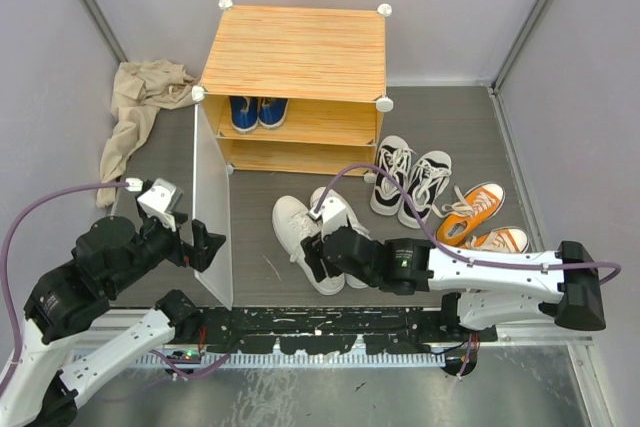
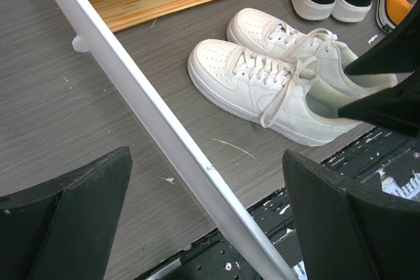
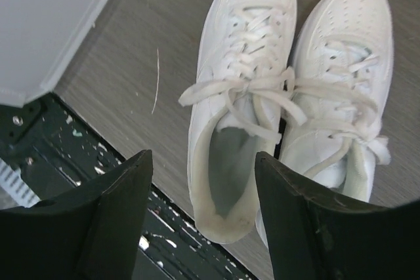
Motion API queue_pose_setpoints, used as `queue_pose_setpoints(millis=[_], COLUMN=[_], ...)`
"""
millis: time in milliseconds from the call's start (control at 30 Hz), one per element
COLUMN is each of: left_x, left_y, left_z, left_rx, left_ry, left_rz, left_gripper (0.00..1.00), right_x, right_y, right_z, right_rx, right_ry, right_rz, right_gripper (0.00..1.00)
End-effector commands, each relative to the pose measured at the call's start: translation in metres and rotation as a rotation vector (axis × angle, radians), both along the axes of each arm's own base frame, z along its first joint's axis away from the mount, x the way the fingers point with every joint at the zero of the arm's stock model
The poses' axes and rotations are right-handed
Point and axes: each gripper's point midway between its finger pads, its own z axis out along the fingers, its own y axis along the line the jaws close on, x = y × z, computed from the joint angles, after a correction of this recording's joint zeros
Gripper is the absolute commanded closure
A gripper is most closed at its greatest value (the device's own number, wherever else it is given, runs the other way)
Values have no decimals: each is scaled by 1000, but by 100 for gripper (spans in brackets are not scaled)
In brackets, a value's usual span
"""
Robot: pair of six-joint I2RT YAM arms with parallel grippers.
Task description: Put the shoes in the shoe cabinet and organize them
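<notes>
1. White sneakers side by side on the grey table, nearest the arm bases, outside the shoe cabinet; right gripper released, fingers spread above one heel, gripping nothing.
2. Left gripper likewise released, fingers astride the edge of the open door panel, clear of it.
3. Farther right, black high-tops and orange sneakers on the table, whole only from above.
4. From above alone: blue sneakers inside on the upper shelf; beige cloth left of the cabinet.
5. Brand marks too small to read.
</notes>
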Motion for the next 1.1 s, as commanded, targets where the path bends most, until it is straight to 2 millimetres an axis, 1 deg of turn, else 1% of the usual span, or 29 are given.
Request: queue_pose_setpoints(millis=[0,233,467,633,667,733,833,867,900,967,1033,1067], left_x=[2,0,1,2,3,2,1,1,0,-1,-2,-2], left_y=[3,9,12,11,11,12,13,14,15,16,17,18], left_z=[3,1,0,-1,-1,-1,1,1,1,1,1,2], left_rx=[-12,-7,-1,11,13,12,8,5,2,0,-4,-3], left_ry=[-16,-20,-24,-21,-22,-25,-29,-30,-33,-34,-36,-38], left_rz=[21,43,56,52,54,54,56,57,57,60,62,63], left_gripper=[2,2,2,2,2,2,2,2,2,2,2,2], right_x=[-18,-25,-47,-54,-53,-52,-53,-53,-53,-49,-44,-42], right_y=[4,-6,5,9,10,8,9,10,11,16,23,28], right_z=[-20,-45,-70,-100,-106,-116,-124,-125,-125,-121,-111,-102], right_rx=[-71,-169,-192,-267,-284,-320,-345,-347,-347,-339,-314,-295], right_ry=[25,17,67,103,107,113,130,132,132,124,109,98], right_rz=[143,226,394,465,468,463,469,472,472,451,427,418], right_gripper=[32,35,39,41,43,53,64,70,79,97,99,99])
